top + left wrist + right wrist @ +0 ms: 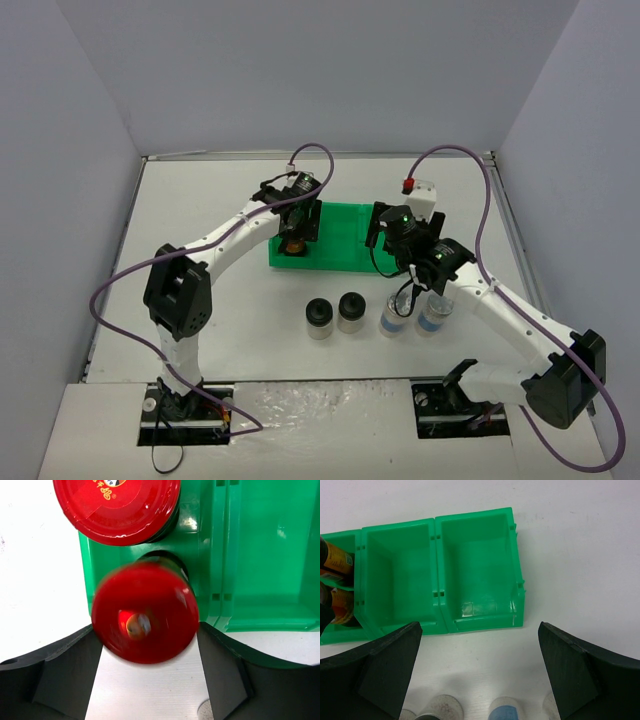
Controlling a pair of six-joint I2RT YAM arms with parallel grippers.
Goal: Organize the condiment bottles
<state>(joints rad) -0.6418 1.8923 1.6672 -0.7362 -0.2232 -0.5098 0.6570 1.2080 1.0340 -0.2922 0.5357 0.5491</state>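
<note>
A green tray of three bins lies mid-table. In its left bin stands one red-capped jar. A second red-capped jar sits just in front of it, blurred while the fingers and bin look sharp. My left gripper hangs over that bin, its jaws well parted beside this cap. In front of the tray stand two black-capped jars and two silver-capped, blue-labelled jars. My right gripper hovers wide open and empty above the tray's right end. The middle bin and right bin hold nothing.
A white box with a red plug sits on my right arm's wrist. Purple cables loop over both arms. Grey walls close in the white table on the left, the right and the back.
</note>
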